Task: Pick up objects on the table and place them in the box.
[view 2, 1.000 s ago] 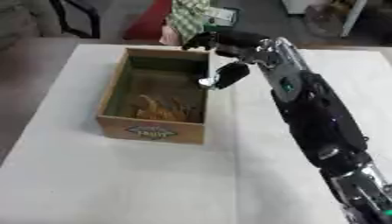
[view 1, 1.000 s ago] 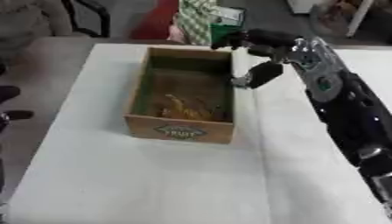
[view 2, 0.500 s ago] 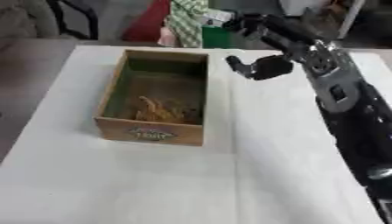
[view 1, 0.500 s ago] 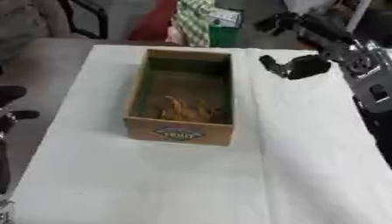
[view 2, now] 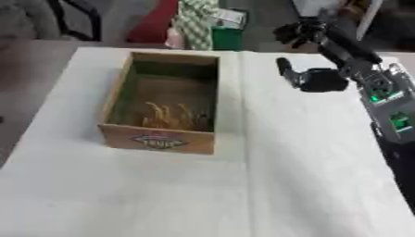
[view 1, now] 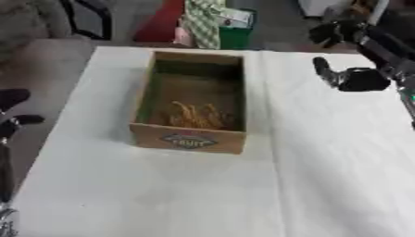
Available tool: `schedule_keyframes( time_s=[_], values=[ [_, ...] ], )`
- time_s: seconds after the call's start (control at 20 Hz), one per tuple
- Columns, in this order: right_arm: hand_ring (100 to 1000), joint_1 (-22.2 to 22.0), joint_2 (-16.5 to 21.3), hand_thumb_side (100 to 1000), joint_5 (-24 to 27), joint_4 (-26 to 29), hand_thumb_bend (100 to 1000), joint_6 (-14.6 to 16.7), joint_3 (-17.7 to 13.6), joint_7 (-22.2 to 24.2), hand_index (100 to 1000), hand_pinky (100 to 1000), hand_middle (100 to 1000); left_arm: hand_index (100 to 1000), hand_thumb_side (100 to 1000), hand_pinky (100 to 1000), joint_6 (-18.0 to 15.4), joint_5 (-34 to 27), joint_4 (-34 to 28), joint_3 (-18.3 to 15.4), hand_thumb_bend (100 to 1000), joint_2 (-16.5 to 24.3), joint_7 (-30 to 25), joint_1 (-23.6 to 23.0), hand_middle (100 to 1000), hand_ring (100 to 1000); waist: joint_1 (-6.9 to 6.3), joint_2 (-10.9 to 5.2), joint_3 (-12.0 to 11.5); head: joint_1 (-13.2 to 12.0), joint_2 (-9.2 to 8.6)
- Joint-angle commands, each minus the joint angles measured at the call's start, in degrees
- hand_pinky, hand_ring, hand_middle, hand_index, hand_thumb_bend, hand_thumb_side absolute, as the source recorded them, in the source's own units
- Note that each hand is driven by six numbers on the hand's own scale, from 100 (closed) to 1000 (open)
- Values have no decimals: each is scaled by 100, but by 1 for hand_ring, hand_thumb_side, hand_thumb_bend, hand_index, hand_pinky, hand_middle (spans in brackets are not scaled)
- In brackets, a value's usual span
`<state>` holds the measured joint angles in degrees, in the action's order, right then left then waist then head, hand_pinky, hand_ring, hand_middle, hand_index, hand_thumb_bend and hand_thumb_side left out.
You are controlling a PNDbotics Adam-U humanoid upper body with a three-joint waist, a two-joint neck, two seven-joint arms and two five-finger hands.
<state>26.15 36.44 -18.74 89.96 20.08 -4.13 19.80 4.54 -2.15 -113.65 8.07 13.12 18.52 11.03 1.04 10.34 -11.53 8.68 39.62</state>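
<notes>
Box, open-topped brown wooden crate with label on near wall [view 1: 192,139], mid-counter on white cloth-covered counter [view 1: 324,176]; yellowish-orange stringy items [view 1: 197,115] lying inside, presumably dropped there. Right hand [view 2: 317,78] raised beside box at far right, fingers relaxed, holding nothing, likely clear for next pick. Left hand partly seen at far left edge. No loose objects visible on cloth.

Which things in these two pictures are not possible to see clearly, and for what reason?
- Yellowish things in the box: blurred in both views; their kind is unclear.
- Right hand: blurred, dark against dark arm; whether it holds anything is unclear.
- Left hand: cut off by the left edge, left eye view only.
- Box label: too blurred to read.
</notes>
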Motion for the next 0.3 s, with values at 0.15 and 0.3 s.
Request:
schedule_keyframes(
  time_s=[0.15, 0.3],
  values=[
    [776, -84, 223, 390, 155, 276, 100, -66, -165, -34, 883, 725, 750, 629, 767, 574, -6, 27, -95, -61, 100, 107, 43, 31, 616, 782, 2, -47, 24, -31, -81],
    [762, -221, 172, 400, 182, 299, 100, -109, -251, -62, 875, 719, 731, 629, 767, 575, -13, 35, -95, -65, 100, 111, 43, 34, 616, 782, 19, -43, 59, -45, -86]
  ],
)
